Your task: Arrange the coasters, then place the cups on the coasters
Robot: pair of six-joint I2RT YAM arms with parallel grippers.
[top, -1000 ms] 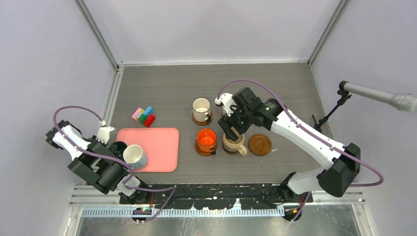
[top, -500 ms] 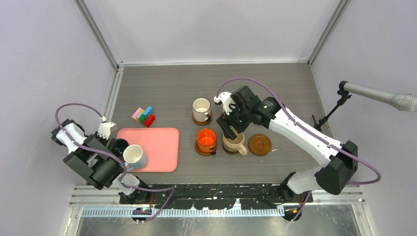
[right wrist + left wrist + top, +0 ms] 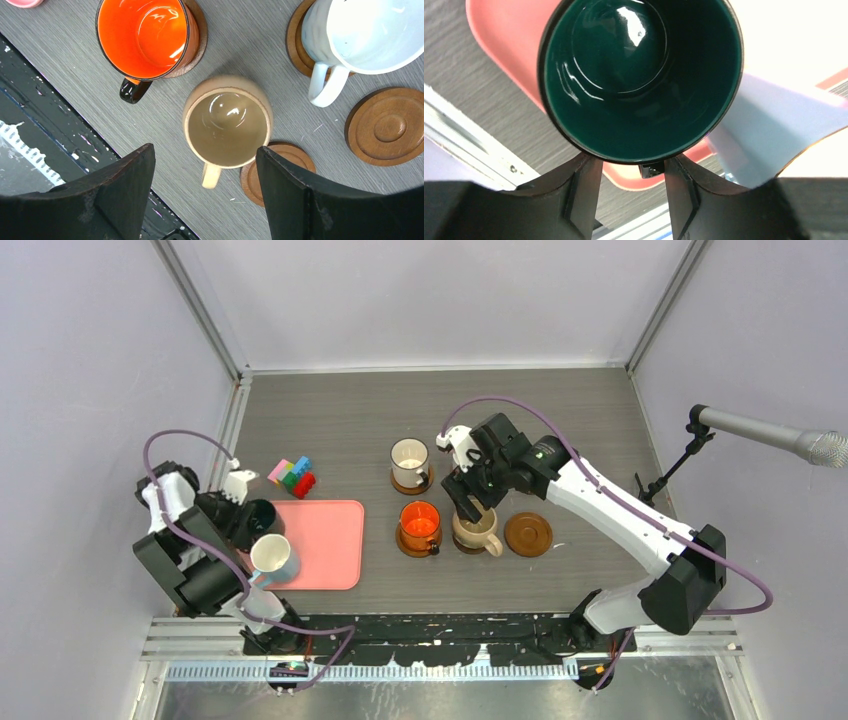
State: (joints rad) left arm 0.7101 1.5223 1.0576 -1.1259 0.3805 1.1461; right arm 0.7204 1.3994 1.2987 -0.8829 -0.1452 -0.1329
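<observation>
- At the left edge of the pink tray (image 3: 325, 545): left gripper (image 3: 631, 172) part open around the dark green mug's handle, pushing the mug, cup-placing step in hand.
- Above the tan mug (image 3: 227, 122): right gripper (image 3: 205, 152) spread wide, holding nothing.
- Next, likely: sliding the green mug further onto the pink tray.

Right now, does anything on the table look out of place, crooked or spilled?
The tan mug seems misplaced: a small dark coaster sticks out beside its handle, while the orange mug and white mug sit on theirs. Nothing looks spilled or broken.
</observation>
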